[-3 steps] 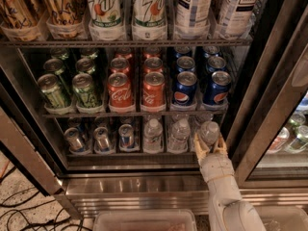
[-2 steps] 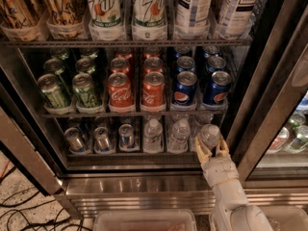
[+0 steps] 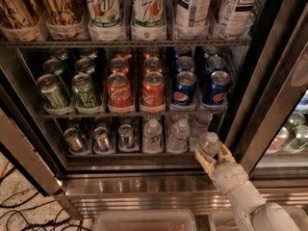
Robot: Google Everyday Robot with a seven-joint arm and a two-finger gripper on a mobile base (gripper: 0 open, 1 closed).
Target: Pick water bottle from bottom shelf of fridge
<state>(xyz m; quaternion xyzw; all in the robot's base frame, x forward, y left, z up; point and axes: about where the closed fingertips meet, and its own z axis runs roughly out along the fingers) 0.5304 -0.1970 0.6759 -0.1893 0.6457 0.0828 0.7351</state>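
The fridge (image 3: 144, 189) stands open with its steel base in front of me. On the bottom shelf (image 3: 120, 154) stand silver-blue cans (image 3: 101, 139) at the left and two small clear water bottles (image 3: 152, 134) (image 3: 179, 133) in the middle. A third water bottle (image 3: 209, 142), with a white cap, is at the shelf's right front edge. My gripper (image 3: 212, 153) reaches up from the lower right. Its tan fingers (image 3: 201, 160) sit on either side of this bottle and are shut on it.
The rack above holds green cans (image 3: 84, 88), red cola cans (image 3: 119, 89) and blue Pepsi cans (image 3: 184, 87). Tall 7UP and tea bottles (image 3: 192, 8) stand higher. The glass door (image 3: 284, 105) at the right is shut. A plastic bin (image 3: 144, 220) lies below. Cables (image 3: 14, 201) lie on the floor at the left.
The gripper and the rightmost water bottle have shifted slightly down and outward toward the shelf's front edge. Nothing else has moved.
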